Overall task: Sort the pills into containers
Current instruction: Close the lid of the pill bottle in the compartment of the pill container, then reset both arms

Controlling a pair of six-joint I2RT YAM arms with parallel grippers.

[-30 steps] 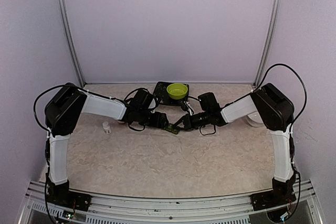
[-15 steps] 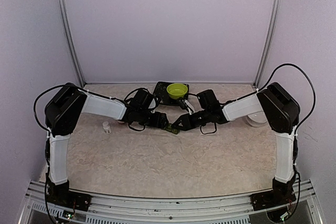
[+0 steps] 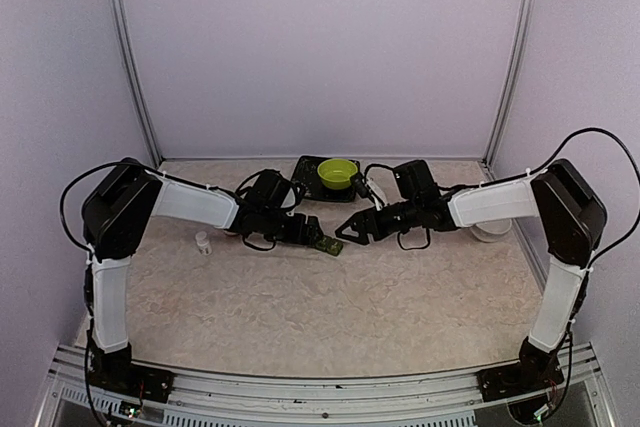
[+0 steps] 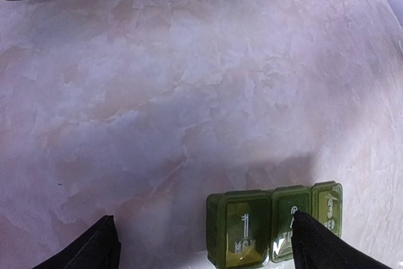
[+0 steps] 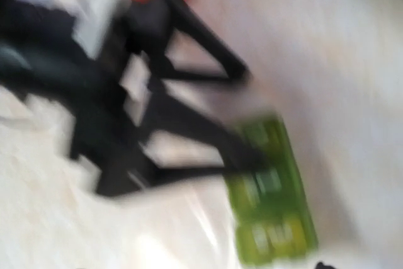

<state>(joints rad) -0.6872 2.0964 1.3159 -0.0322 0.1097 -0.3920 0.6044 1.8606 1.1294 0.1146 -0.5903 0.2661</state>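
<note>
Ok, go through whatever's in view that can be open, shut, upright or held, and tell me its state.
containers: three lids shut, flat on the table, not held.
left gripper: open, one finger over the containers, gripping nothing.
right gripper: open, empty, apart from the containers.
green bowl: upright on the dark tray.
white bottle: standing upright.

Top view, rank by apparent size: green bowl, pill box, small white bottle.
1. green bowl, clearly the largest.
2-3. pill box and white bottle look about alike. The box is partly hidden, so these two are left unranked.
</note>
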